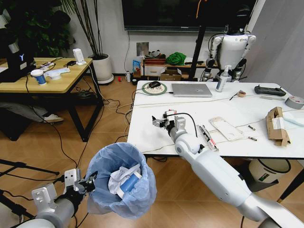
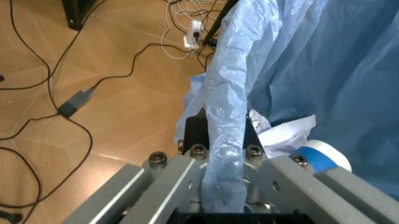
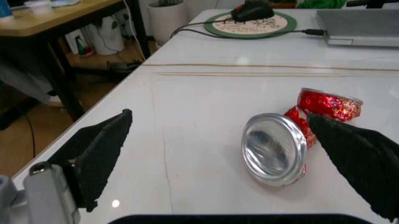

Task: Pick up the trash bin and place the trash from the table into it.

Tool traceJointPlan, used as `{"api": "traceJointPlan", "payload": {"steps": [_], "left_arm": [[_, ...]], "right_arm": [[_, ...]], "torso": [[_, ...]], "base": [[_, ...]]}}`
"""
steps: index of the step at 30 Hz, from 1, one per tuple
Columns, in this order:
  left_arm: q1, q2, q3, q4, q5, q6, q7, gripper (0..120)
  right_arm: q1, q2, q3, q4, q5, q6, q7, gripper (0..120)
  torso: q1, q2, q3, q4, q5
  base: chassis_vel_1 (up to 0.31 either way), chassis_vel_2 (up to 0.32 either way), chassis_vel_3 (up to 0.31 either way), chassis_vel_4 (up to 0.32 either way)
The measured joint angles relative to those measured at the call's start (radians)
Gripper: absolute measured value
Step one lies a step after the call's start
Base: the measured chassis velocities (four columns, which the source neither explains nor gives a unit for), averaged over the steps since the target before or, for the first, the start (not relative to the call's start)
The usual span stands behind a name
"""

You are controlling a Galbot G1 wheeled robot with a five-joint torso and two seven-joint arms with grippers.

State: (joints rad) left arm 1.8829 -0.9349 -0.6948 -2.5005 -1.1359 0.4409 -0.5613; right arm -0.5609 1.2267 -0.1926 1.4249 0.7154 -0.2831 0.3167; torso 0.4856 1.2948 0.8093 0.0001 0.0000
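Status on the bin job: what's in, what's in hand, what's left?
Done: trash bin is held up at its rim by the left end effector, with crumpled paper and a paper cup inside. In hand: right end effector open around the crushed can, not closed. Left on the table: can, flat packet, cardboard box.

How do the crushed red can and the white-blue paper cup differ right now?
The crushed red can lies on the table between the open fingers of the right gripper; the paper cup already sits inside the trash bin, whose bag rim the left gripper grips. Both are trash.
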Motion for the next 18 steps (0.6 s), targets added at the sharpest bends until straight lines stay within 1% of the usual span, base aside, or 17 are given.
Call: {"api": "traceJointPlan", "payload": {"steps": [8,15,17,18], "left_arm": [[0.001,0.002,0.000,0.000,0.001,0.000,0.000,0],[-0.008,0.008,0.005,0.001,-0.002,-0.001,0.001,0],[-0.010,0.009,0.006,0.002,-0.004,-0.001,0.001,0],[-0.011,0.010,0.006,0.002,-0.004,-0.001,0.001,0]], "right_arm": [[0.014,0.002,0.021,-0.049,-0.011,-0.002,0.001,100],[0.023,0.002,0.044,-0.085,-0.010,0.002,-0.025,99],[0.023,0.002,0.045,-0.099,-0.010,0.010,-0.038,95],[0.023,0.002,0.046,-0.105,-0.010,0.014,-0.045,91]], "torso": [[0.000,0.000,0.000,-0.0001,0.0000],[0.000,0.000,0.000,-0.0002,0.0000],[0.000,0.000,0.000,-0.0001,0.0000],[0.000,0.000,0.000,-0.0001,0.0000]], "base": [[0.000,0.000,0.000,0.000],[0.000,0.000,0.000,0.000],[0.000,0.000,0.000,0.000],[0.000,0.000,0.000,0.000]]}}
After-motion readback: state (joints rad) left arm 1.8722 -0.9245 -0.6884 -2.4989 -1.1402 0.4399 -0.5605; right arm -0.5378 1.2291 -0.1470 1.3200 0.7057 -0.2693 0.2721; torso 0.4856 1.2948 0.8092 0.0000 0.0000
